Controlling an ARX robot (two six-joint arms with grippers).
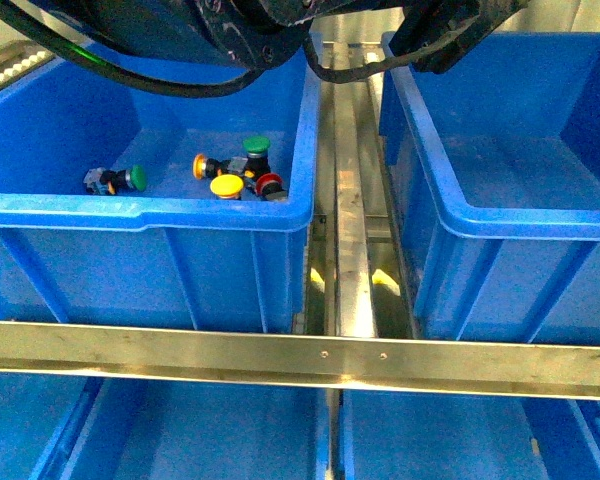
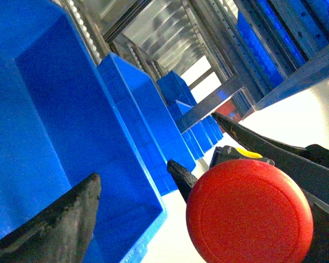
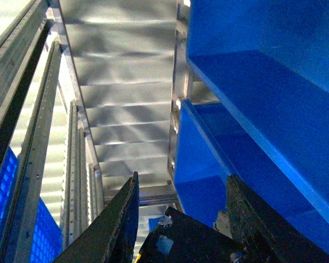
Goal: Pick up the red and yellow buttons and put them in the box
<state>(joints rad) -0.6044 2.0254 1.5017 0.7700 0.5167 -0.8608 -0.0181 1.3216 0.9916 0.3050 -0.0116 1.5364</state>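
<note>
Two big blue bins sit below both arms. The right bin's floor is bare. Both are open-topped with thick rolled rims. A narrow steel channel (image 1: 350,200) parts their facing walls. A metal rail (image 1: 280,355) runs across the bins' near walls, below the rims, with lower bins (image 1: 180,440) beneath it.

In the left wrist view a row of blue bins (image 2: 137,104) recedes past the left gripper (image 2: 151,148) under steel shelving. The gripper's fingers (image 2: 60,224) stand well apart. A red button (image 2: 249,211), cap toward the camera, is held between them.

The right gripper (image 3: 182,176) points along metal racking (image 3: 115,82), with blue bin walls (image 3: 263,109) close on one side. Its fingers are parted and a dark block (image 3: 186,241) sits low between them. What the block is, and whether it is gripped, I cannot tell.

The loose buttons lie in the left bin's near right corner:
- a yellow button (image 1: 226,186) just beside a second red button (image 1: 270,184), both hard against the near wall
- an orange-capped button (image 1: 199,166)
- a green button (image 1: 256,146) behind them
- another green button (image 1: 135,178) apart, near the bin's left wall
</note>
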